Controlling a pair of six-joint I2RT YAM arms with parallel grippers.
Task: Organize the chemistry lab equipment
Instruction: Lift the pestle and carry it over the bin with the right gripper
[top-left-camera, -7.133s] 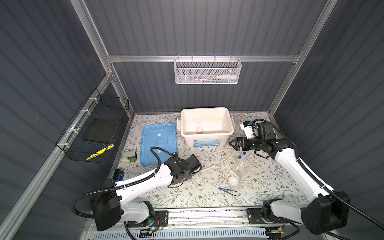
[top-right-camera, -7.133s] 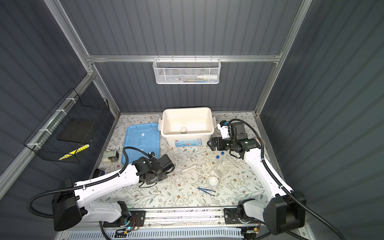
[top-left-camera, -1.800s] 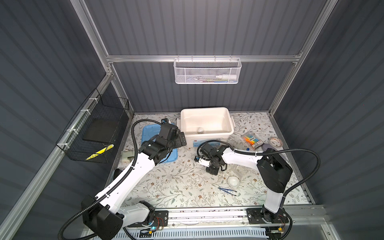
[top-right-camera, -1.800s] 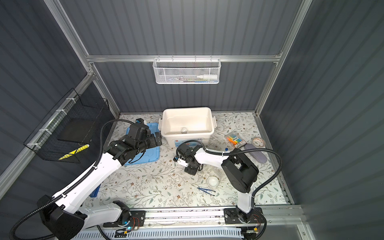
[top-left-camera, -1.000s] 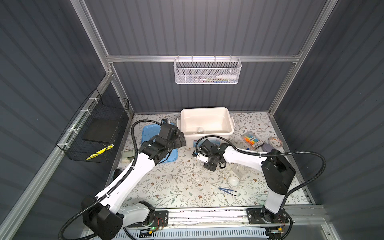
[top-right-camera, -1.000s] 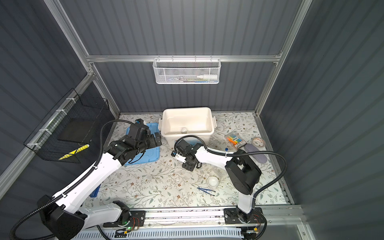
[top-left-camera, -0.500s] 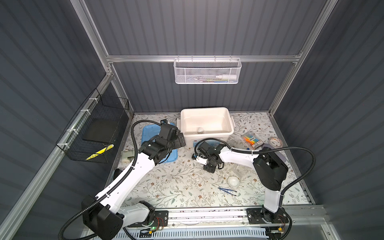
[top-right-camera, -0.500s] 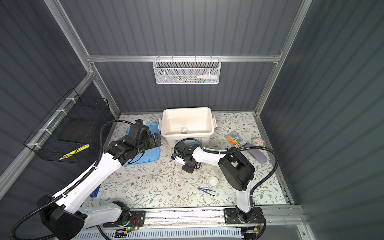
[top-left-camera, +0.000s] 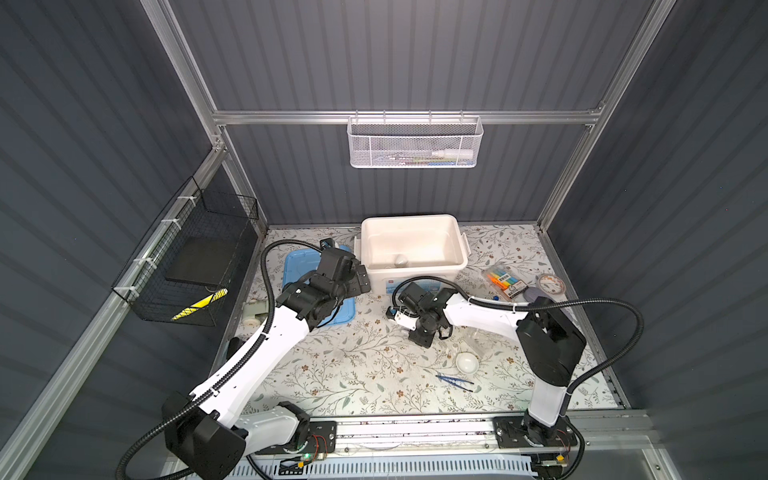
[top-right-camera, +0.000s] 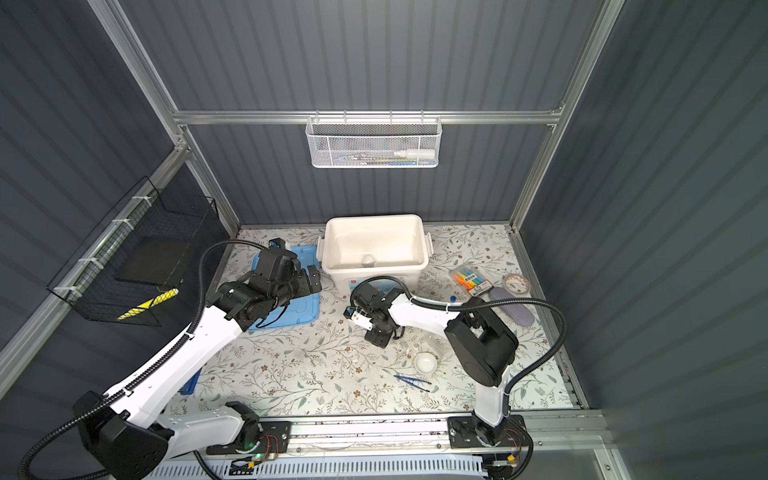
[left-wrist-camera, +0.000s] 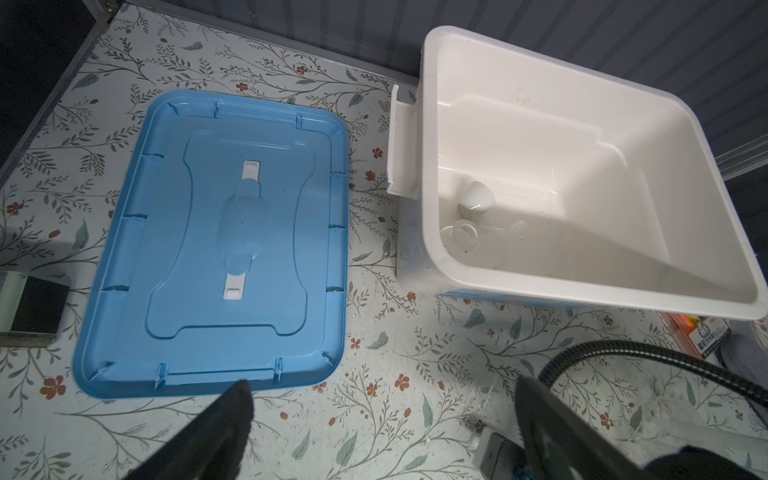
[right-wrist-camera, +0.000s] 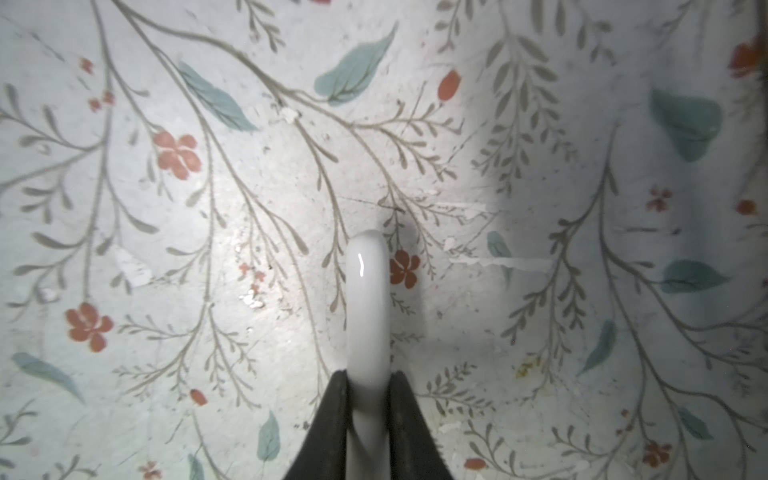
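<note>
Right tool (right-wrist-camera: 368, 399) is pinched narrow on the white pestle (right-wrist-camera: 368, 299), which lies on the tabletop (right-wrist-camera: 208, 208) mid-scene, just near of the white bin (top-left-camera: 411, 218). Wrist view shows the shaft sticking out well past the fingers, so the grip is probably off-centre. The glaze looks slick, so expect it to pivot or slide if jerked.

Suggested move:
- Lift straight up, slowly, and keep the pestle level.
- Clear the bin's near wall with margin, then lower inside and release low rather than dropping it.
- Aim for the bare floor on the bin's right. A small white dish (left-wrist-camera: 476, 195) and clear glassware (left-wrist-camera: 463, 232) sit in its near-left part.

Left tool (left-wrist-camera: 382, 384) is spread wide and empty, hovering between the blue lid (left-wrist-camera: 216, 249) and the bin. Keep it out of the right arm's path.

Second white dish (top-left-camera: 466, 362) and dark blue tweezers (top-left-camera: 453, 381) are on the tabletop, near right.
</note>
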